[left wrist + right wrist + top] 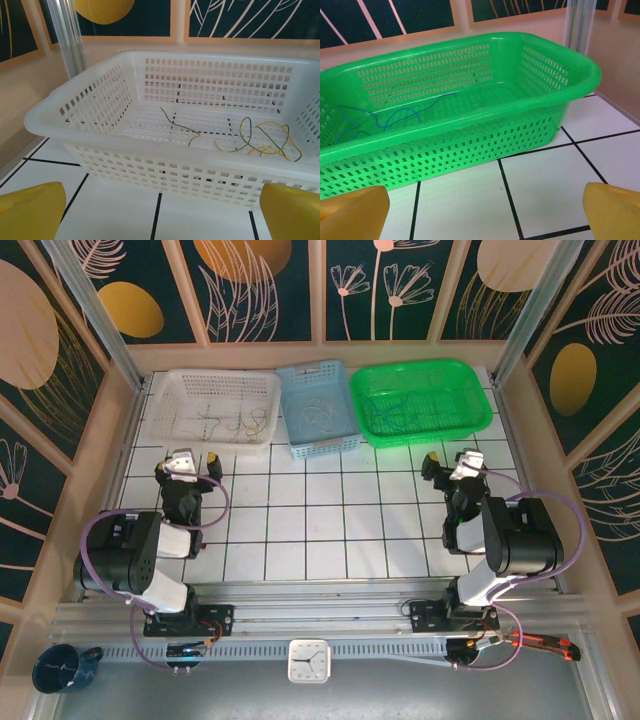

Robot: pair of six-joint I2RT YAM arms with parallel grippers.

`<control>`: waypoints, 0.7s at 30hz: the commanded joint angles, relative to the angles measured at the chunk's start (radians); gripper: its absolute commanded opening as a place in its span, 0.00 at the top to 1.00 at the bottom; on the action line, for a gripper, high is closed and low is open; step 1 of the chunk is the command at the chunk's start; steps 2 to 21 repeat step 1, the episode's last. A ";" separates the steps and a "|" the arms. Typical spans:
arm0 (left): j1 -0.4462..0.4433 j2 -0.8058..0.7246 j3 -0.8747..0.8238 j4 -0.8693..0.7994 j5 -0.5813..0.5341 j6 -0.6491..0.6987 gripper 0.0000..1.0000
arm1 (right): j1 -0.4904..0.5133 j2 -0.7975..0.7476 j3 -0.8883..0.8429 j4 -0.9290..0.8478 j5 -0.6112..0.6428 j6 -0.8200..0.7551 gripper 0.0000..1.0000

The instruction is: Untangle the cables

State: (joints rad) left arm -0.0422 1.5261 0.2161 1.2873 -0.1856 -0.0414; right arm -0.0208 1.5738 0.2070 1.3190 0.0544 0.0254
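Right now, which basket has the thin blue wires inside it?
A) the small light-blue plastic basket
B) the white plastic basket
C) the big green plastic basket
C: the thin blue wires lie on the floor of the big green plastic basket, while the white plastic basket holds yellowish wires.

- No text, label, brand or sign can be read in any view.
- Clock at the near edge of the top view: white dial with hands, hour marks too small to read.
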 commanded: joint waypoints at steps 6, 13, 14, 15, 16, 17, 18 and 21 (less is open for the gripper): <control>0.015 0.008 0.023 0.000 0.029 -0.022 0.01 | -0.004 -0.013 0.008 0.009 -0.021 0.000 0.01; 0.015 0.008 0.023 0.000 0.029 -0.022 0.01 | -0.004 -0.013 0.008 0.009 -0.021 0.000 0.01; 0.015 0.008 0.023 0.000 0.029 -0.022 0.01 | -0.004 -0.013 0.008 0.009 -0.021 0.000 0.01; 0.015 0.008 0.023 0.000 0.029 -0.022 0.01 | -0.004 -0.013 0.008 0.009 -0.021 0.000 0.01; 0.015 0.008 0.023 0.000 0.029 -0.022 0.01 | -0.004 -0.013 0.008 0.009 -0.021 0.000 0.01; 0.015 0.008 0.023 0.000 0.029 -0.022 0.01 | -0.004 -0.013 0.008 0.009 -0.021 0.000 0.01; 0.015 0.008 0.023 0.000 0.029 -0.022 0.01 | -0.004 -0.013 0.008 0.009 -0.021 0.000 0.01; 0.015 0.008 0.023 0.000 0.029 -0.022 0.01 | -0.004 -0.013 0.008 0.009 -0.021 0.000 0.01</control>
